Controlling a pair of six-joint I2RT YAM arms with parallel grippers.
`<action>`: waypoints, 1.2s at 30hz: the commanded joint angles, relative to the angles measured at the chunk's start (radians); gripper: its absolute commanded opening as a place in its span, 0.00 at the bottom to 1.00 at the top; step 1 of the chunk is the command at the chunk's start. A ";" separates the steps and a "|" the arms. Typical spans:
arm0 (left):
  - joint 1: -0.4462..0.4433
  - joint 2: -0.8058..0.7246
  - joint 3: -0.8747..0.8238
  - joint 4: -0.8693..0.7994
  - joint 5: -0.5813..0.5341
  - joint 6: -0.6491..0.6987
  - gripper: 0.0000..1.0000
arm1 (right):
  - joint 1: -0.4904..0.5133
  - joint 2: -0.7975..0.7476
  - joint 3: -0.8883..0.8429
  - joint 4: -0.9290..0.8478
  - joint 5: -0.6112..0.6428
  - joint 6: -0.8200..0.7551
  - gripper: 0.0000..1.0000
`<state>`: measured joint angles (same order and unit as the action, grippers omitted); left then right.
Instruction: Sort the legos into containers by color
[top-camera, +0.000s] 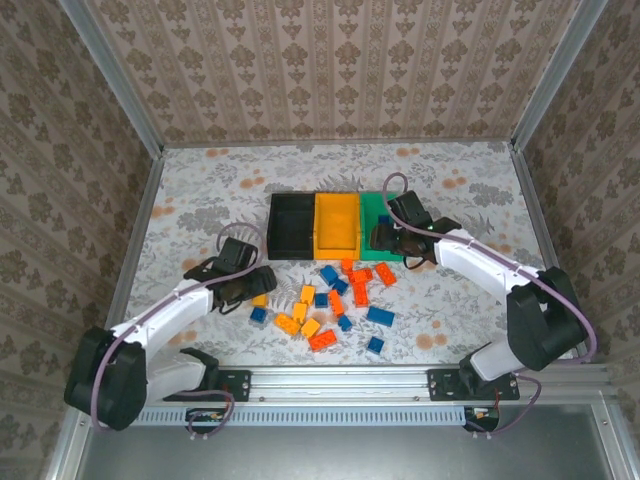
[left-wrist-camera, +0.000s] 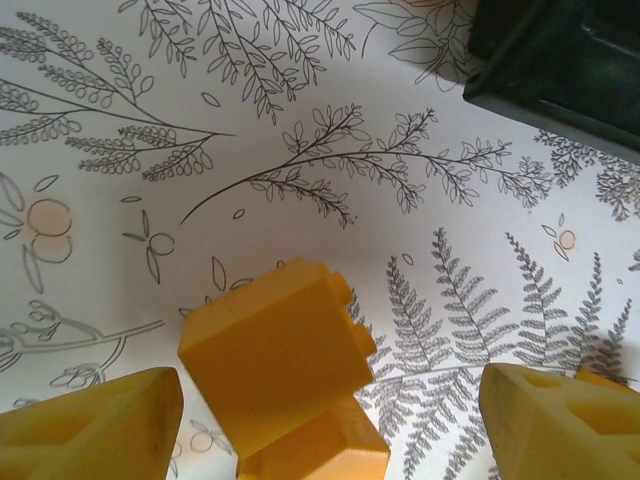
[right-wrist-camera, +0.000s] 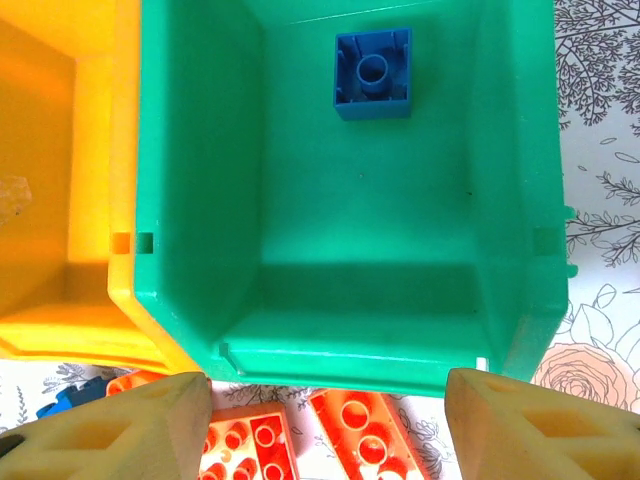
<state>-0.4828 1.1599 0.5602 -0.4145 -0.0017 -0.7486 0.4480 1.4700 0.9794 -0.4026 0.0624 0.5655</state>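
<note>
So on your left, the left gripper (left-wrist-camera: 325, 395) is down at the flowery table cover (top-camera: 200, 200) with its claw wide. A chunky yellow-orange plastic studded brick (left-wrist-camera: 270, 350) sits between the fingers, close to the left one with a clear gap on the right, so I'd say it's lined up but not grabbed yet. Moving over, the black open-top plastic bin (top-camera: 273, 228) looks empty from above, and I can't tell what's in the yellow-orange plastic bin (top-camera: 337, 246) next to it. In front of the bins, the loose pile of yellow, red-orange and blue bricks (top-camera: 345, 290) is basically all still on the table. On your right, the right gripper (right-wrist-camera: 322, 385) hangs over the near rim of the green plastic bin (right-wrist-camera: 200, 200), claw wide and holding nothing. One small blue square brick (right-wrist-camera: 372, 72) lies inside. You're barely started: one sorted, nearly everything left.
</note>
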 joint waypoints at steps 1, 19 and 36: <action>0.008 0.048 0.011 0.028 -0.042 -0.012 0.78 | 0.000 -0.057 -0.015 0.023 -0.009 0.007 0.65; 0.064 0.139 0.008 0.088 -0.033 0.025 0.43 | 0.000 -0.071 -0.028 0.018 0.020 -0.006 0.65; -0.101 0.245 0.504 -0.039 -0.145 0.166 0.34 | -0.017 -0.121 -0.065 0.022 0.029 0.015 0.65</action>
<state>-0.5636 1.2945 1.0004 -0.4496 -0.0895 -0.6449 0.4408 1.3735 0.9394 -0.3840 0.0750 0.5655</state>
